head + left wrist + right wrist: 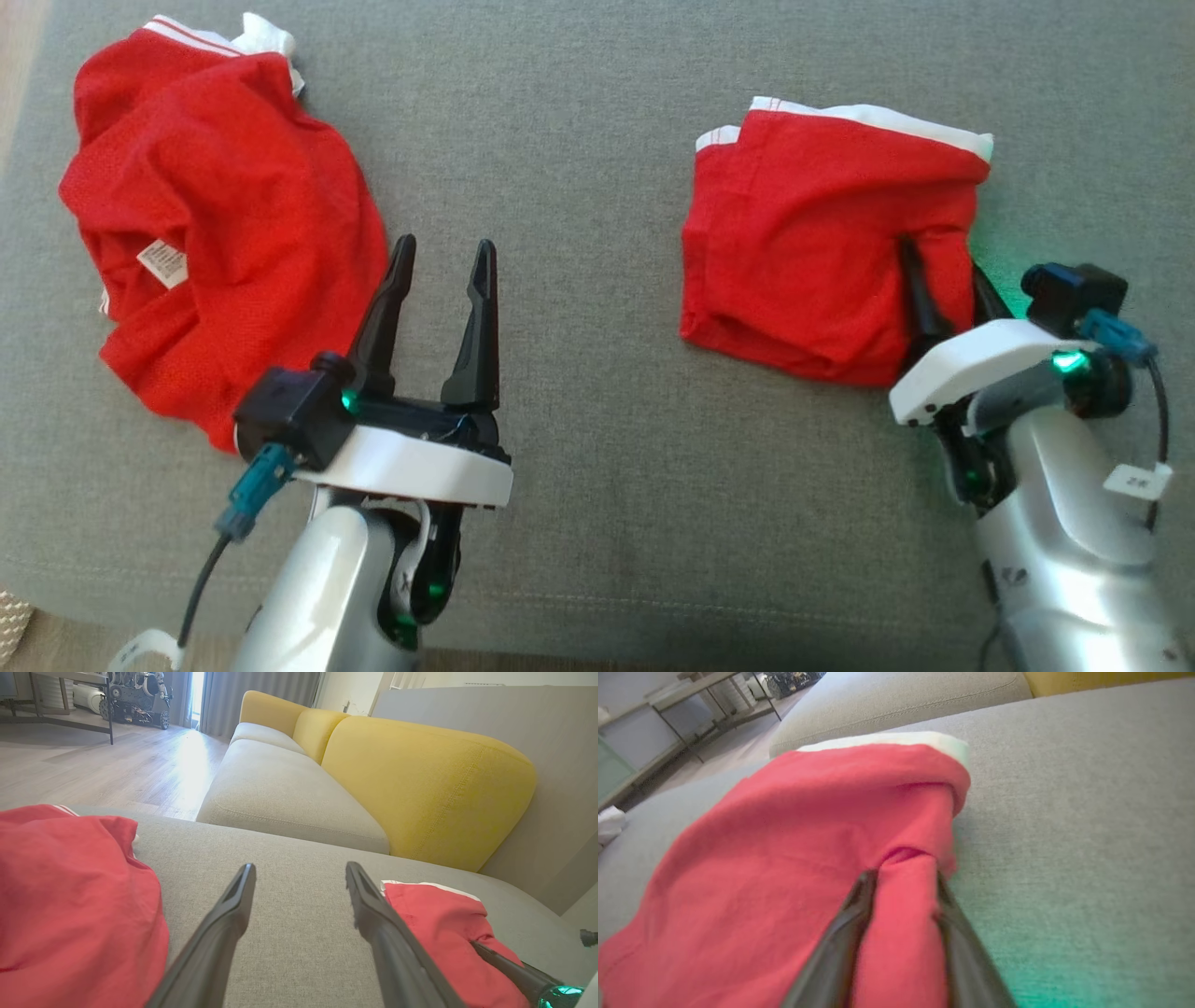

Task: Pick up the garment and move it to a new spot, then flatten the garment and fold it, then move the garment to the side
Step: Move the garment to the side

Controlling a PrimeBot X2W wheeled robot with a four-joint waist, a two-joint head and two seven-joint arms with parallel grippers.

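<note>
A folded red garment [812,233] with a white band along its far edge lies on the right of the grey cushion [597,187]. My right gripper [941,280] is at its near right corner, one finger on each side of a raised ridge of red cloth. In the right wrist view the gripper [904,877] is closing around that ridge of the garment [808,835]. My left gripper [446,247] hovers open over bare cushion, between the two garments, holding nothing. The left wrist view shows its gripper [300,868] spread wide, with the folded garment [434,919] to the right.
A second red garment [224,205], crumpled and with a white label showing, lies at the cushion's left, close to my left gripper. Yellow backrests [420,779] rise beyond the far edge. Wooden floor [93,765] lies off to the left. The cushion's front edge [653,607] is near my arms.
</note>
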